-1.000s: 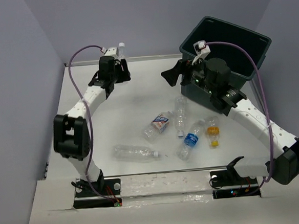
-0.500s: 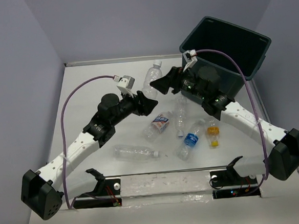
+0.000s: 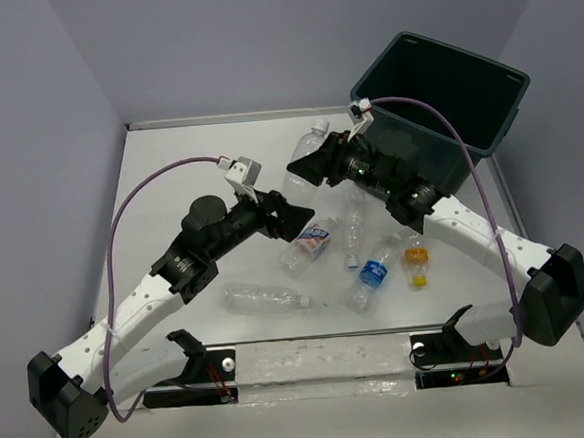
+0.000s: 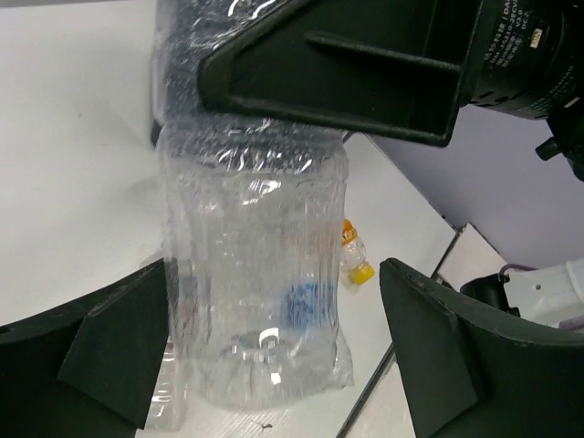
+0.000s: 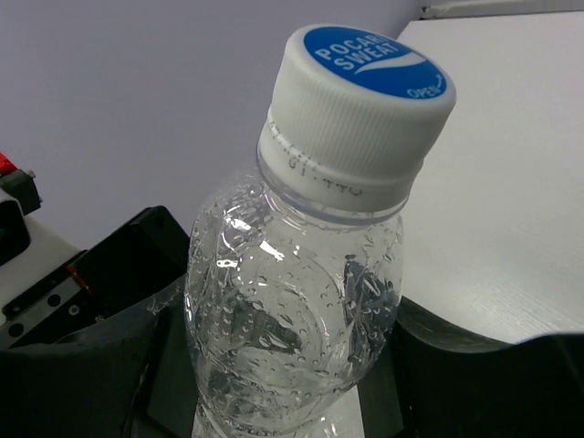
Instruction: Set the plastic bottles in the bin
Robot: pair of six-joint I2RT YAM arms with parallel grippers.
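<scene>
1. The right gripper (image 3: 307,168) is closed on a clear Pocari Sweat bottle (image 5: 292,292). Its black fingers (image 5: 474,383) press on both sides of the body, below the white cap (image 5: 358,100) with the blue top.
2. The left gripper (image 3: 290,215) is opened wide around the lower part of the same bottle. In the left wrist view there is a clear gap at one finger, and the other finger is just beside the wall (whether it touches, I cannot tell).
3. This bottle is upright, over the middle of the table (image 3: 188,166), to the left of the bin (image 3: 430,41) and nearer to the arm bases. It seems lifted off the surface, but this is not certain.
4. The bin is dark green and stands at the far right corner.
5. Five other bottles lie on the table between the two arms:
   - a crushed bottle (image 3: 314,243) with a blue and white label;
   - a slim clear bottle (image 3: 350,220) just beside it;
   - a blue-label bottle (image 3: 374,271);
   - a small orange bottle (image 3: 416,258);
   - a long clear bottle (image 3: 266,299), the nearest to the arm bases.
</scene>
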